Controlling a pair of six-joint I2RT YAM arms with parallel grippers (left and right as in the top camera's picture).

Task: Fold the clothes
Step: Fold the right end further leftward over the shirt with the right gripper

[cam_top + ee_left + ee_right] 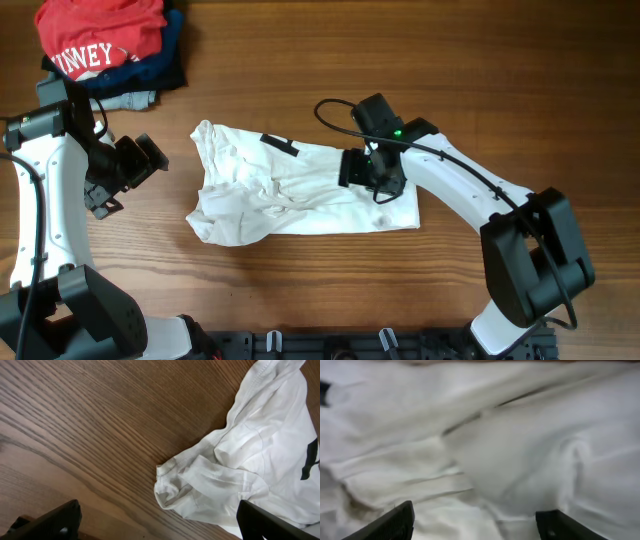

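White T-shirt (pixel 290 190) lies rumpled, half-folded, mid-worktop (pixel 300 300). My right fingers (pixel 395 522) hang spread apart just over its right half, gripping nothing. My left fingers (pixel 55 522) wait wide apart near its bunched left end, I judge to take it next.

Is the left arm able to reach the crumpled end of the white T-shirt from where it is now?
Probably yes: only bare table lies between the left arm, jaws open, and the white T-shirt.

The white T-shirt (pixel 520 460) is blurred in the right wrist view — overhead, the right pincer (pixel 352 170) hides part.
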